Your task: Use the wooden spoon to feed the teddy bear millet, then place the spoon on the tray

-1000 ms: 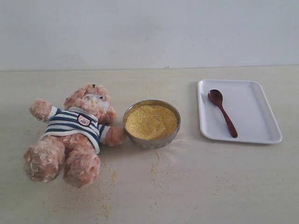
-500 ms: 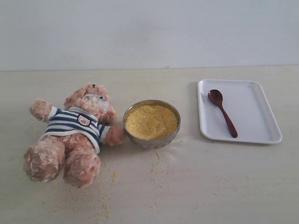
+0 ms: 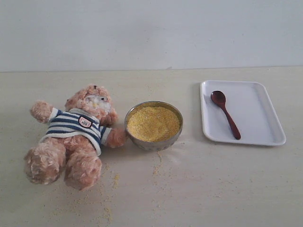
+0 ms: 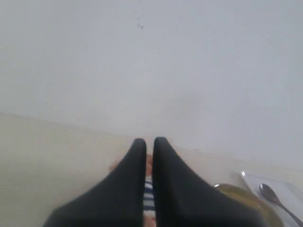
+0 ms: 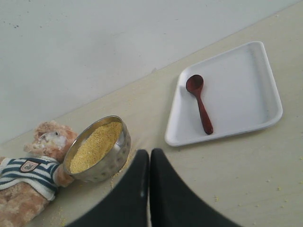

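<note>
The left gripper (image 4: 148, 140) hangs raised above the table (image 3: 213, 189), aimed almost level at the pale wall (image 3: 151, 33), so that its wrist view is mostly wall. Its two black fingers (image 4: 128, 175) lie closed against each other with only a thin slit between them and nothing in it. Through that slit a strip of the teddy bear's striped shirt shows below.

The right gripper (image 5: 148, 151) is also held clear of the table and tilted only slightly down, short of the bare stretch between the metal bowl (image 3: 154, 143) and the tray (image 3: 260, 113). Its two fingers (image 5: 168, 194) are pressed together, empty. Each gripper shows only in its own wrist view.

There is one teddy bear (image 3: 75, 132). It lies on its back, head toward the wall and legs toward the near edge, and one paw touches the side of the bowl. There is one metal bowl, just beside the bear, filled nearly to the rim with millet (image 3: 153, 123). Loose grains (image 3: 111, 182) are scattered on the table in front of the bowl and beside the bear's legs.

There is one white tray, well apart from the bear and near the bowl on its other side. There is one wooden spoon (image 3: 226, 115), lying flat in the tray's half nearer the bowl, round end toward the wall and handle slanting toward the near rim. Neither gripper touches it
</note>
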You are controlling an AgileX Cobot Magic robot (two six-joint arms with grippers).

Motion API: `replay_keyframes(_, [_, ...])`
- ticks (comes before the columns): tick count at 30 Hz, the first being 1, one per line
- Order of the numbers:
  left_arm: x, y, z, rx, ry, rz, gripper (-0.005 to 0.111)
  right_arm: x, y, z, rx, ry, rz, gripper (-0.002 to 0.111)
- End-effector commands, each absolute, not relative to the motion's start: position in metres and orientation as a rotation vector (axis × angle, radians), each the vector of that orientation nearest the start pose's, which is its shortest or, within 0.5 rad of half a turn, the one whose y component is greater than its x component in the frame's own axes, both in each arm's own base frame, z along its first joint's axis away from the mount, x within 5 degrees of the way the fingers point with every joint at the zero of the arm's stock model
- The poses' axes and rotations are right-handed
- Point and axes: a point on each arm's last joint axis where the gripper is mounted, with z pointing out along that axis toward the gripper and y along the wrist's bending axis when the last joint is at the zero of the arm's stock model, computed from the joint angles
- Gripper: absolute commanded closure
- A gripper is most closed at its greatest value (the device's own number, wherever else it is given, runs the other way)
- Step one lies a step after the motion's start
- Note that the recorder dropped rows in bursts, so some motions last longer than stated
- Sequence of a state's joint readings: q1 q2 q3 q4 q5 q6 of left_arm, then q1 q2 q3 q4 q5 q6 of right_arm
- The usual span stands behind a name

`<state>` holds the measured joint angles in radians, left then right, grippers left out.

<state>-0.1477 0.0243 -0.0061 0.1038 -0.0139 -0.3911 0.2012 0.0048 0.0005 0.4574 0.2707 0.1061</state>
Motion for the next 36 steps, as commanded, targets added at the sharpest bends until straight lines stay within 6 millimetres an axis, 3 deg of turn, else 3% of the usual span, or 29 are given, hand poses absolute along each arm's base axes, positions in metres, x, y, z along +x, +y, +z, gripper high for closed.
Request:
replay_keyframes(1, [0.057,-0.006,0.214,-0.061,1.48,-0.233,0.102,0.052,0.021,0.191,0.215,1.755,0.643,0.108])
replay_keyframes(5, [0.057,-0.002,0.203,-0.077,1.595,-0.143,0.102,0.052,0.021,0.191,0.215,1.755,0.643,0.108])
replay_keyframes(8, [0.054,0.0,0.185,-0.102,1.788,-0.097,0.102,0.052,0.021,0.191,0.215,1.755,0.643,0.108])
replay_keyframes(36, [0.053,0.004,0.181,-0.148,1.84,-0.025,0.102,0.052,0.021,0.192,0.216,1.751,0.643,0.108])
